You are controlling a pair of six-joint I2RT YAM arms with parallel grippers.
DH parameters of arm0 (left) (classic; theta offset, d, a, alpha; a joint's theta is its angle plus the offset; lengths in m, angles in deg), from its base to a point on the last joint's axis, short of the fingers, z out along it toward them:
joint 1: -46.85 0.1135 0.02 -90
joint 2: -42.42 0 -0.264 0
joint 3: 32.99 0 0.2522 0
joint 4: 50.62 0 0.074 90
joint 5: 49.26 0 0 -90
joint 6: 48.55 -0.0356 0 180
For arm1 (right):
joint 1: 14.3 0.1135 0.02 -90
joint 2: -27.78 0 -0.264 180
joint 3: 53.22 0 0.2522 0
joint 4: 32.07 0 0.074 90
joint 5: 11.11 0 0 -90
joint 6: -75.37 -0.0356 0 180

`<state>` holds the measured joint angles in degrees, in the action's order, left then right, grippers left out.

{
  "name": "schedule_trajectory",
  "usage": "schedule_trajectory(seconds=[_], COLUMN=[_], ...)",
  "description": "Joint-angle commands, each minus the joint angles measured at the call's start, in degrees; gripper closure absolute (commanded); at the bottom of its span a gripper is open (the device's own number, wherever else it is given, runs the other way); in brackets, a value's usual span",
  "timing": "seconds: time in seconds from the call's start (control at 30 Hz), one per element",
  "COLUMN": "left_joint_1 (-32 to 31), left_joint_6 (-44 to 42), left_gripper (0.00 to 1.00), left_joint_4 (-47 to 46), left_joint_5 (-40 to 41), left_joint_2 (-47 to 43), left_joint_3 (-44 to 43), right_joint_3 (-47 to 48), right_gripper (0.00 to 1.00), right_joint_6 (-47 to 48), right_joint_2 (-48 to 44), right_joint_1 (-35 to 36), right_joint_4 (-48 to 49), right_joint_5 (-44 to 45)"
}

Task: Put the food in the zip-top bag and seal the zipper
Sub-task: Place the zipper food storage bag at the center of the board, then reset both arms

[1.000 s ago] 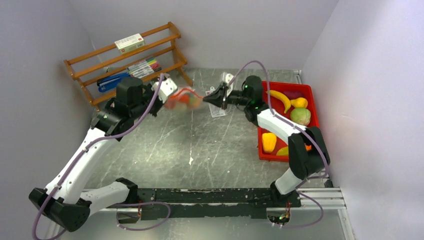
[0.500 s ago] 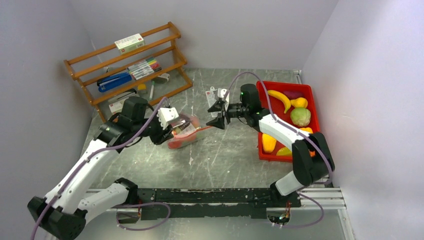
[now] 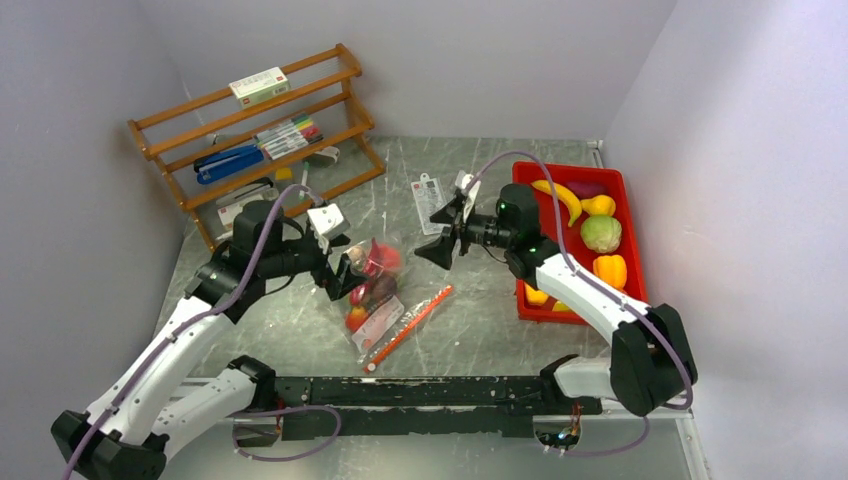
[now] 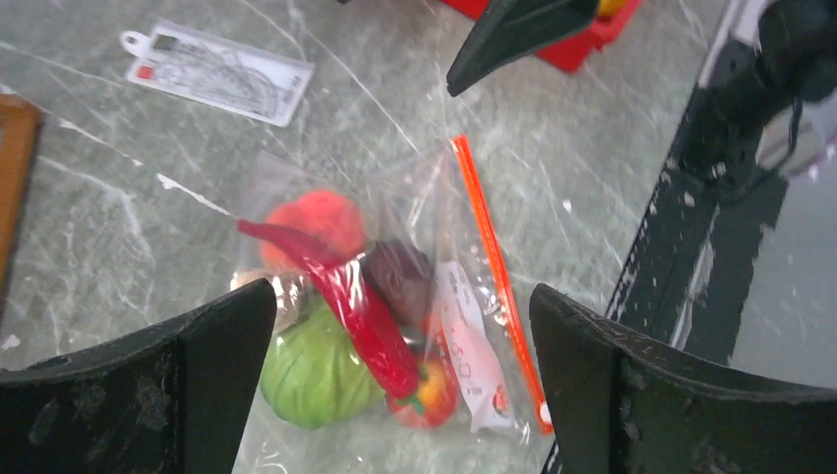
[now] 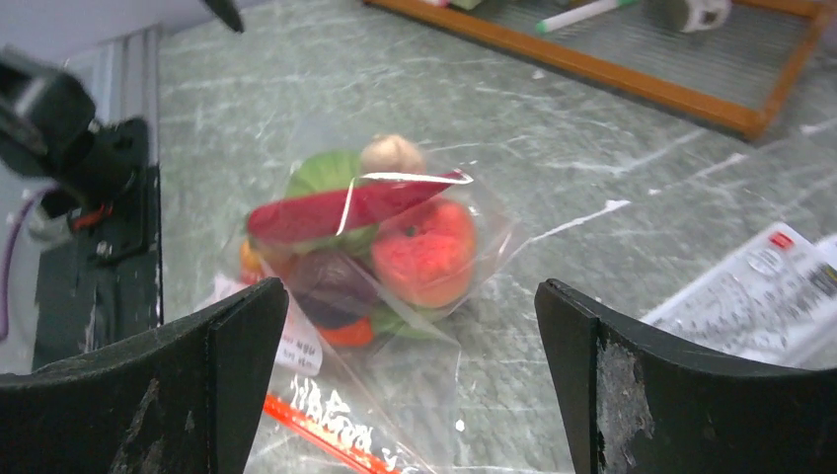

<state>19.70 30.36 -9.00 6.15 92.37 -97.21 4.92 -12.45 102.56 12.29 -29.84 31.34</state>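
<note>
Now L fingers [image 3: 338,275] & R fingers [image 3: 442,236] open, empty; zip-top bag [image 4: 424,202] label [image 4: 472,351] illegible.

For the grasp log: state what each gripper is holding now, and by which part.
Nothing is held. The left gripper and the right gripper both stand open; the zip-top bag lies on the table.

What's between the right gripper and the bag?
Only bare table between right gripper and bag, in the top view; the white packet sits off that line.

White arm links [image 3: 165,340], black joints [image 3: 262,225], lilac cables [image 3: 512,154], black wedge fingers [image 4: 148,385].
</note>
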Motion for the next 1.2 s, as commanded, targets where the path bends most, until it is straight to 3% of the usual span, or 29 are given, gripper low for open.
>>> schedule_trajectory(seconds=[0.0, 0.07, 0.3, 0.43, 0.53, 0.63, 0.83, 1.17], left_joint_1=[0.09, 0.15, 0.09, 0.09, 0.09, 0.09, 0.09, 0.09], left_joint_6=[15.24, 19.41, 21.07, 28.01, 29.35, 30.13, 30.86, 31.57], left_gripper=[0.01, 0.01, 0.01, 0.01, 0.01, 0.01, 0.01, 0.01], left_joint_4=[-13.56, -13.35, -6.24, -4.87, -3.40, -3.61, -9.52, -6.42], left_joint_5=[11.61, 20.09, 37.02, 48.05, 46.69, 44.12, 46.05, 47.51], left_joint_2=[-3.78, -4.28, -3.21, -3.60, -3.95, -5.65, -12.39, -11.73], left_joint_3=[1.91, 0.95, -6.14, -6.59, -7.01, -6.80, -0.23, -0.19], right_joint_3=[3.87, 5.50, 8.66, 8.87, 10.71, 12.29, 12.31, 9.76], right_gripper=[0.00, 0.00, 0.00, 0.00, 0.00, 0.00, 0.00, 0.00], right_joint_6=[-9.56, -12.47, -17.94, -22.71, -24.92, -27.17, -27.73, -28.84], right_joint_2=[-3.46, -4.65, -10.59, -14.56, -15.41, -15.39, -16.17, -18.69], right_joint_1=[0.31, 0.31, 0.26, 0.24, 0.31, 0.31, 0.29, 0.30], right_joint_4=[-6.36, -10.32, -20.99, -25.07, -30.13, -33.97, -34.56, -31.97], right_joint_5=[14.46, 18.51, 33.92, 49.13, 58.09, 61.48, 60.30, 59.60])
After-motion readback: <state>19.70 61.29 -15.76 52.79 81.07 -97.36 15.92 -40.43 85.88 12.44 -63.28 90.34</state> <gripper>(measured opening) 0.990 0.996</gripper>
